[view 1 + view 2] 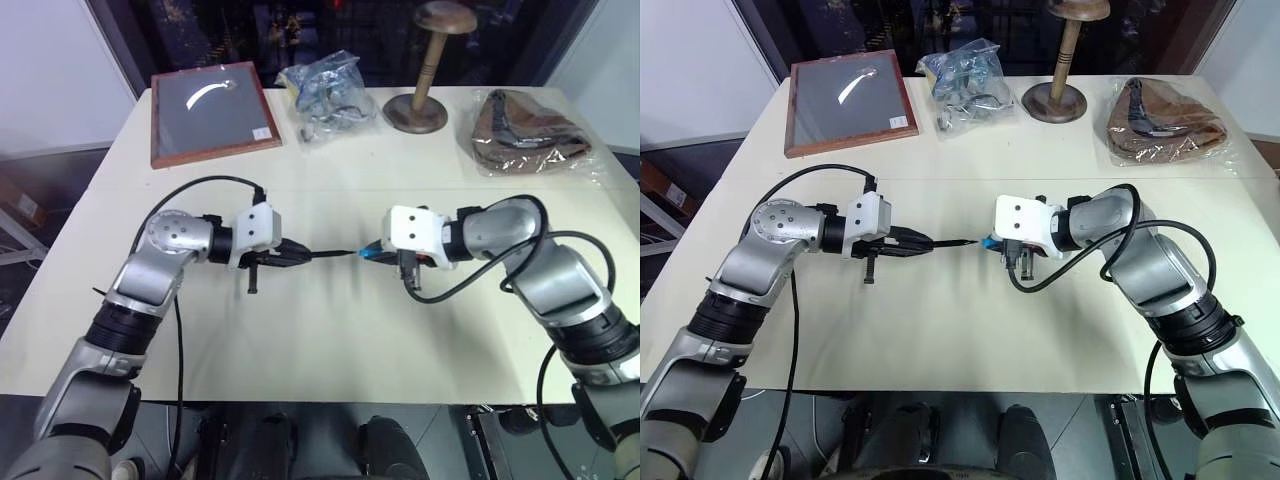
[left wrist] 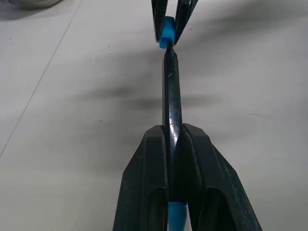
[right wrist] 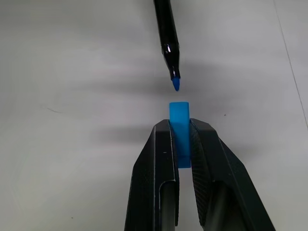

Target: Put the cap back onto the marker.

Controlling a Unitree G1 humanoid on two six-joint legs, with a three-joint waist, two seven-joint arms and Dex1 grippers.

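Both grippers meet over the middle of the counter (image 1: 330, 330) — marker tip and cap just short of touching.
Left gripper (image 1: 300, 255) has its fingers clamped on the black marker (image 1: 330, 254), blue tip pointing at the right gripper (image 3: 181, 144), whose fingers pinch the light blue cap (image 3: 179, 120). Tip sits just off the cap's open end — a small gap shows in the right wrist view, both held above the counter.
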